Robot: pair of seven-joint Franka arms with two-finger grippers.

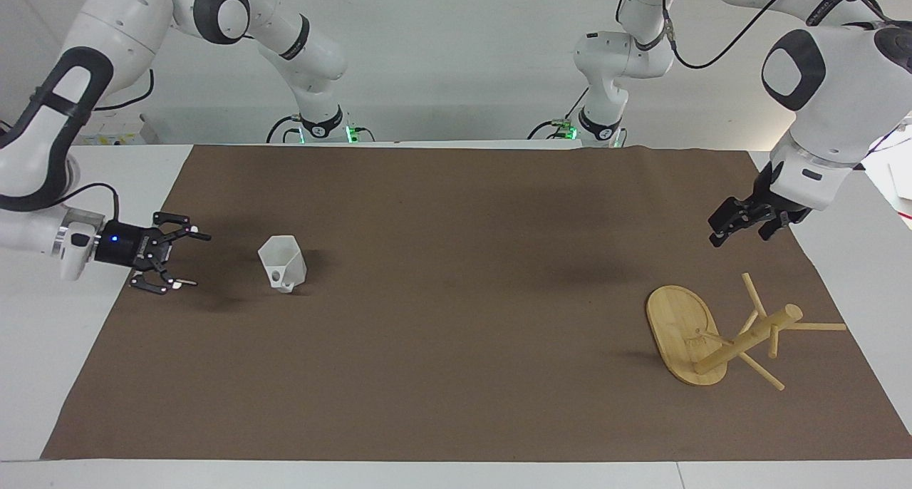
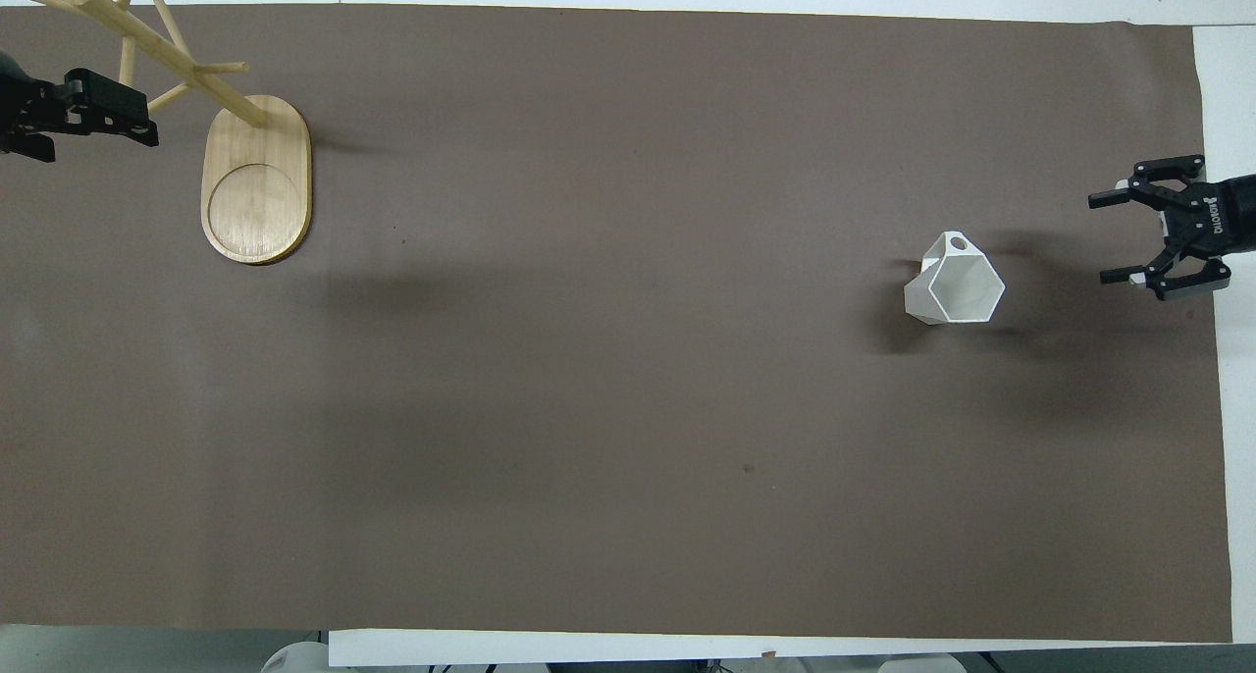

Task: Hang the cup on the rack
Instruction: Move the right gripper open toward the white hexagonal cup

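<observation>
The white faceted cup stands upright on the brown mat toward the right arm's end, with its handle turned away from the robots. My right gripper hovers low over the mat's edge beside the cup. It is open, its fingers point at the cup, and a gap separates them from it. The bamboo rack stands on its oval base toward the left arm's end. My left gripper waits open and raised over the mat close to the rack's pegs, holding nothing.
A brown mat covers most of the white table. Both arm bases stand at the robots' end of the table. Only the cup and the rack are on the mat.
</observation>
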